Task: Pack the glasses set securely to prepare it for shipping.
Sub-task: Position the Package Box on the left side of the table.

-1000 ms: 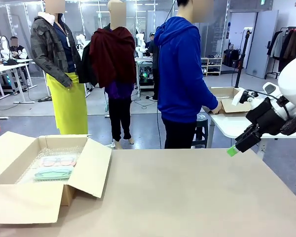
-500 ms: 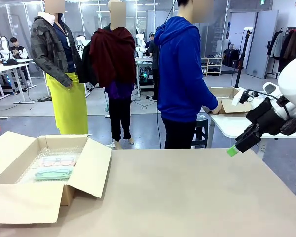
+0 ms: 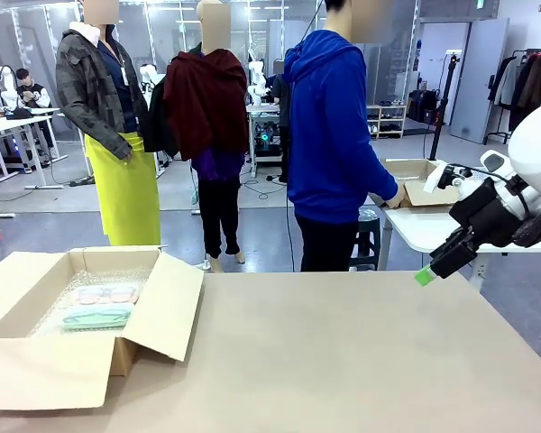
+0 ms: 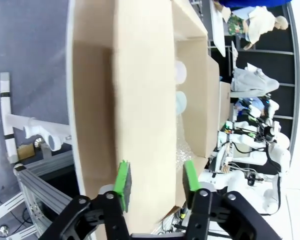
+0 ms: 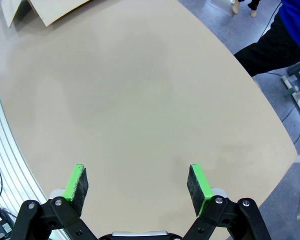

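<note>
Basically nothing's moved in the last second: pink glasses case (image 3: 106, 293) and mint-green glasses case (image 3: 97, 315) sit in the open brown cardboard box (image 3: 36, 370) just ahead of the released left gripper (image 4: 155, 186), right gripper (image 5: 138, 186) spread wide, so flaps still need closing.

No text, label, brand or number can be read in any view. A sign high on the far wall is too small to be made out.

Robot lab: rows of workbenches (image 3: 18, 126)
</note>
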You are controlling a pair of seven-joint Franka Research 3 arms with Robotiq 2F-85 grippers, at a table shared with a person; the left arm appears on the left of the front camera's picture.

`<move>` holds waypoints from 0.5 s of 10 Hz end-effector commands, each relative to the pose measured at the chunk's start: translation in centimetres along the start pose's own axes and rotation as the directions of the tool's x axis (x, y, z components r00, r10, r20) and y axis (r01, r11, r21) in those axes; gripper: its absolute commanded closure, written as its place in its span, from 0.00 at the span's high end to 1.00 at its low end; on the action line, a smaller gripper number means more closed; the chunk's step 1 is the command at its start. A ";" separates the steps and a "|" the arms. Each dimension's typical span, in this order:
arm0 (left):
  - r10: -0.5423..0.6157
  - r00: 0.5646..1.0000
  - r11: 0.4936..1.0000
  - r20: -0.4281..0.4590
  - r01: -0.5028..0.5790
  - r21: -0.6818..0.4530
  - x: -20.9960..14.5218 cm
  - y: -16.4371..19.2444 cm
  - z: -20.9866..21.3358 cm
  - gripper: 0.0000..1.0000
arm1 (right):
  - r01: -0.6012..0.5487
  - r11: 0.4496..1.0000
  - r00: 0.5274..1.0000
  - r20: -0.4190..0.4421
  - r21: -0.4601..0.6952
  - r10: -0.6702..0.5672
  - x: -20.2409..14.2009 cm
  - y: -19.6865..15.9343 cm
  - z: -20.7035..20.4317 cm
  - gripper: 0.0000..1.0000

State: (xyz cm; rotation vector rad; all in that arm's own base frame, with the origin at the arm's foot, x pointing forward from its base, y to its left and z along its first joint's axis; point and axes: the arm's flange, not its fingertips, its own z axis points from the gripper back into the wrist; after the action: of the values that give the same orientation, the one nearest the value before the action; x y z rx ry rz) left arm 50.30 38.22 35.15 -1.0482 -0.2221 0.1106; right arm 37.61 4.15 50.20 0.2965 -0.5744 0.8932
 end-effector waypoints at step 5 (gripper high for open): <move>-0.035 0.995 0.995 0.099 0.026 0.099 -1.0 0.5 3.4 1.00 | 0.013 1.000 1.000 -0.008 -0.003 -0.013 0.2 0.2 0.0 1.00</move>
State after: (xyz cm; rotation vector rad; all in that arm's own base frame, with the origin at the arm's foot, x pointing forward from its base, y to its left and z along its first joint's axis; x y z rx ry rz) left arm 49.03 41.39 35.66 -0.9540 -0.2919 0.1632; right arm 37.61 4.14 50.20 0.2966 -0.5746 0.8932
